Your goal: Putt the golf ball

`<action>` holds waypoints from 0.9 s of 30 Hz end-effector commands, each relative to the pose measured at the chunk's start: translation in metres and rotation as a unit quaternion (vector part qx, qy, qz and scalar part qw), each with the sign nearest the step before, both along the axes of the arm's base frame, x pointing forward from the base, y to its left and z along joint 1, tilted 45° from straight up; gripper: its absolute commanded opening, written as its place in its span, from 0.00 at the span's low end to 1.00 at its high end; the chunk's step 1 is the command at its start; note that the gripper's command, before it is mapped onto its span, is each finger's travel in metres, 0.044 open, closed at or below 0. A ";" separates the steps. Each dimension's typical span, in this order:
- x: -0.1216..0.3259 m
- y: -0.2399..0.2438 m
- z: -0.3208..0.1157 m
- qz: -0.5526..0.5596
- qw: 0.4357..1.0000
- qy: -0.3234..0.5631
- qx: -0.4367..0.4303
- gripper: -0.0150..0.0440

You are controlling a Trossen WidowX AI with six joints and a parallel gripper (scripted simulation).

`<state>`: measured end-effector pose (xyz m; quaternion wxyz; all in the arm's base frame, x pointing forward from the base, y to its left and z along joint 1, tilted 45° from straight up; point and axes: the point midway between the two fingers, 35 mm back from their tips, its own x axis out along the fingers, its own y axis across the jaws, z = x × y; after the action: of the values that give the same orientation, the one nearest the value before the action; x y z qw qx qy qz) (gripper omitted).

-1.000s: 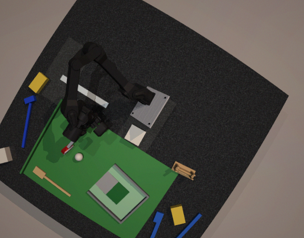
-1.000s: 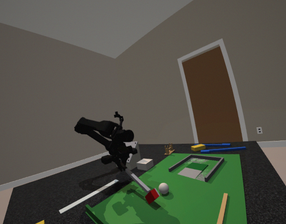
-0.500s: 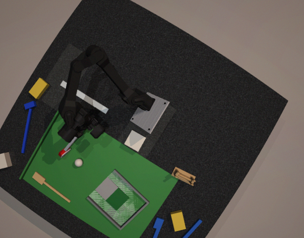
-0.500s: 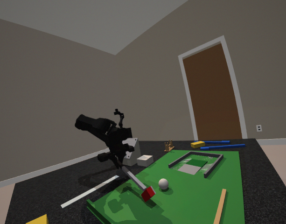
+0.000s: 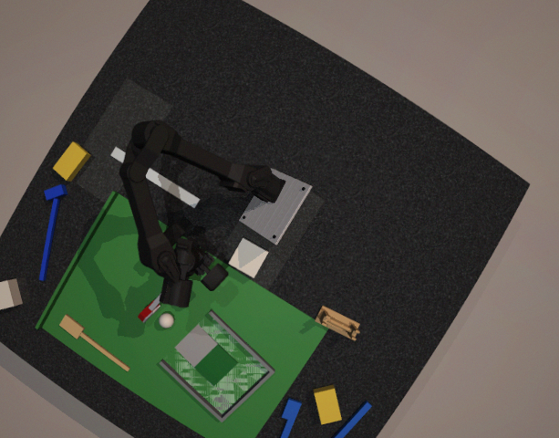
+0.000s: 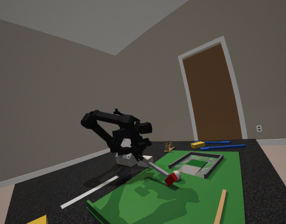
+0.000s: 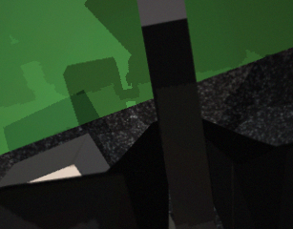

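- On the green mat (image 5: 105, 264), the red putter (image 6: 171, 178) is held low with its red head right behind the golf ball (image 6: 177, 175), touching it or very nearly so as far as the exterior view tells.
- Jaws: clamped on the putter's grey shaft, which runs up the middle of the wrist view between the dark fingers.
- Step in hand, as I judge it: the strike itself, with the pick-up done and the ball not yet on the ramp (image 6: 190, 169).
- Next move calls for a push straight along the line from ball to ramp, firm enough to climb the grey slope yet soft enough for the ball to stop on the raised green (image 5: 215, 363) inside the grey frame.
- Top view shows the alignment of head, ball and ramp, but the arm hides most of the shaft.
- Exterior view shows the full shaft slanting down to the head.
- Wrist view shows the grip only; ball and ramp are out of sight there.
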<state>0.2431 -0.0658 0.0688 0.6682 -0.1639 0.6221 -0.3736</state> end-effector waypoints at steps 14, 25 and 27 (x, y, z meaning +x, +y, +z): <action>0.004 0.045 0.029 -0.005 1.000 -0.007 -0.002 0.25; 0.003 0.044 0.028 -0.003 1.000 -0.003 -0.004 0.25; 0.003 0.044 0.028 -0.003 1.000 -0.003 -0.004 0.25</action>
<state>0.2456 -0.0222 0.0971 0.6673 -0.1616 0.6197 -0.3801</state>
